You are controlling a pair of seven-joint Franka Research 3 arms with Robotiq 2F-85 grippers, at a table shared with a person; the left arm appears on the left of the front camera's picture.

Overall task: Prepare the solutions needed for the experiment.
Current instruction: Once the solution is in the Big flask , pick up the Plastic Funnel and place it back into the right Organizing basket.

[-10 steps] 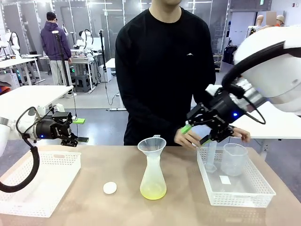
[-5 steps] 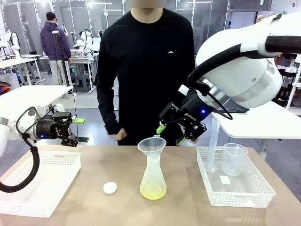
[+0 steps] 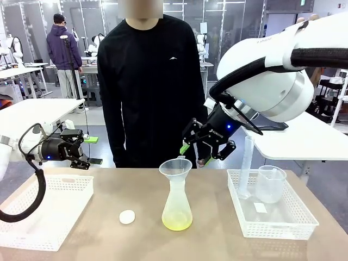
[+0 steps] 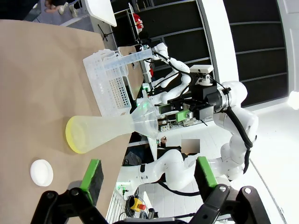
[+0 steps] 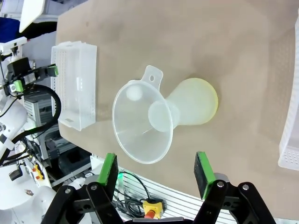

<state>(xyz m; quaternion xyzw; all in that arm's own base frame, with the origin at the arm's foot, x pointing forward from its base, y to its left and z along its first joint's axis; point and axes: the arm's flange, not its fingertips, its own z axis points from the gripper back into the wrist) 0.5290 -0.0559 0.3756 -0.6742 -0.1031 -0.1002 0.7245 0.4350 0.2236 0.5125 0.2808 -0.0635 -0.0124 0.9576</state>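
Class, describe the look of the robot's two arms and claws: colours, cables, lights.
Both arms are white; the left arm carries a looping black cable, and the right arm is bulky and rounded. The left claw and right claw are black with green pads and a blue light.

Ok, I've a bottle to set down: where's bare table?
Bare table lies between flask and right basket, and between white disc and left basket. Crowded: the right gripper hangs over the funnel; cylinder and beaker stand at the right basket's far end.
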